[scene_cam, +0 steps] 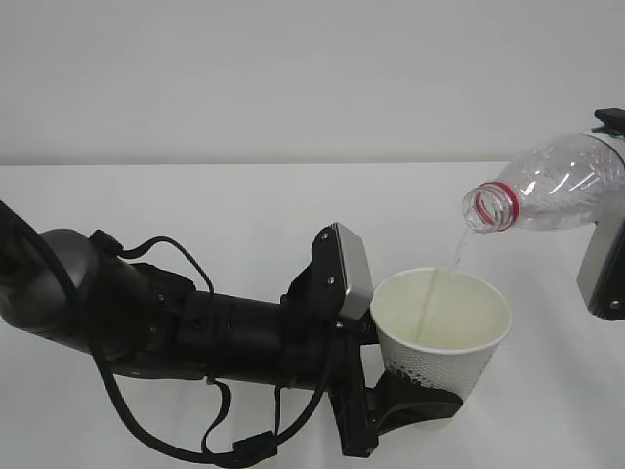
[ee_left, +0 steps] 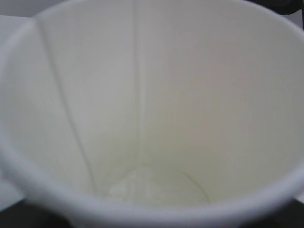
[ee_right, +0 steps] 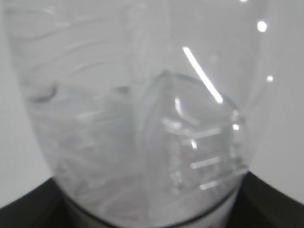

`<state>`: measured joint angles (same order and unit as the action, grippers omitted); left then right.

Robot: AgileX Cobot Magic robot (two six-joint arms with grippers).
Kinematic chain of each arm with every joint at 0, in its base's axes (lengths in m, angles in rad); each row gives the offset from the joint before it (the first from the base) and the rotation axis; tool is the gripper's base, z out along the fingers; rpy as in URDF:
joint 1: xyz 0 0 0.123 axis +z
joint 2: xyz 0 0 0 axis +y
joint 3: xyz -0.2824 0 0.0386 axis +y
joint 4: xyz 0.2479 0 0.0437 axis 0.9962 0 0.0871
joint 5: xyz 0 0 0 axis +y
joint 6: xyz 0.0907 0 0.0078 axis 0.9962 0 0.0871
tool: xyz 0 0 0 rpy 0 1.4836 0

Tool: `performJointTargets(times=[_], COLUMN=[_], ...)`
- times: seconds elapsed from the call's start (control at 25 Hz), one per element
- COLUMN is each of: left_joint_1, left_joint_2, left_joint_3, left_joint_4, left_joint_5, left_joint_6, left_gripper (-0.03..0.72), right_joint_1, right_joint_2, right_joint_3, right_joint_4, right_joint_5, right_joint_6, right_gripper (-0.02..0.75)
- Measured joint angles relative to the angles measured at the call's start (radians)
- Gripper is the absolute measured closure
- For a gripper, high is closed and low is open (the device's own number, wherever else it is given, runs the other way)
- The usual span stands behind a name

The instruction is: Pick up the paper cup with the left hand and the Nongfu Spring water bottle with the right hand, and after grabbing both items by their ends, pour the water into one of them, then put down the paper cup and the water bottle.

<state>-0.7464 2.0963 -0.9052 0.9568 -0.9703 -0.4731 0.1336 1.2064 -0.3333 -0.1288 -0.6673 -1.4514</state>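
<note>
Your left pincer [scene_cam: 410,415] grips the paper cup [scene_cam: 441,337] at its base; at two o'clock, your right pincer grasps the tilted bottle [scene_cam: 552,184], water [scene_cam: 455,252] streaming in.

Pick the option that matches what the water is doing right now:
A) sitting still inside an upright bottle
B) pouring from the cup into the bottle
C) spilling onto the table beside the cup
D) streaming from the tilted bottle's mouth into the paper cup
D: a thin stream of water falls from the tilted bottle into the paper cup.
</note>
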Motion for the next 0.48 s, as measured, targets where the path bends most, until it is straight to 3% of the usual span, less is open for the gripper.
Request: performJointTargets(times=[0.48], left_joint_1=[0.0], left_joint_2=[0.0], left_joint_3=[0.0], left_joint_4=[0.0], left_joint_5=[0.0], left_joint_6=[0.0], left_gripper=[0.156], right_joint_1=[0.0], right_joint_2=[0.0], right_joint_3=[0.0], right_joint_4=[0.0], right_joint_5=[0.0], right_joint_6=[0.0], right_gripper=[0.223])
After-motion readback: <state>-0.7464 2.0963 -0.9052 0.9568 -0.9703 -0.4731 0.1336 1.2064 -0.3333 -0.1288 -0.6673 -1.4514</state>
